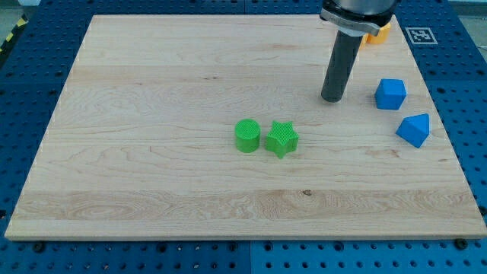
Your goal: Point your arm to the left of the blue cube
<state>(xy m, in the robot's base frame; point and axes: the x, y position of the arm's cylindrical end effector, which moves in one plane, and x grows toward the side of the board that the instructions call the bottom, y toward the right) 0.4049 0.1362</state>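
Six blocks sit on one wooden board (152, 114), which fills most of the view and rests on a blue perforated table (23, 76).

Dark rod (342, 61): comes down from the view's top near the board's top-right corner, upright. My tip (332, 99) rests on bare wood at the view's left of the blue cube (390, 93), near it but apart, with a strip of open board between them. No claw on this arm, only the rod, so nothing is grasped or released.

Blue cube: close to the board's right edge, in the upper half. Nothing lies between it and my tip.

Blue wedge-like block (414, 129): just below and slightly right of the cube, nearer the right edge, not touching the cube; exact shape hard to tell.

Green cylinder (246, 135) and green star (281, 138): side by side near the board's centre, cylinder on the view's left, touching or nearly so. Both well apart from my tip, toward the bottom left of it.

Two orange blocks: at the top edge near the top-right corner, mostly hidden behind the rod's mount; shapes cannot be made out.
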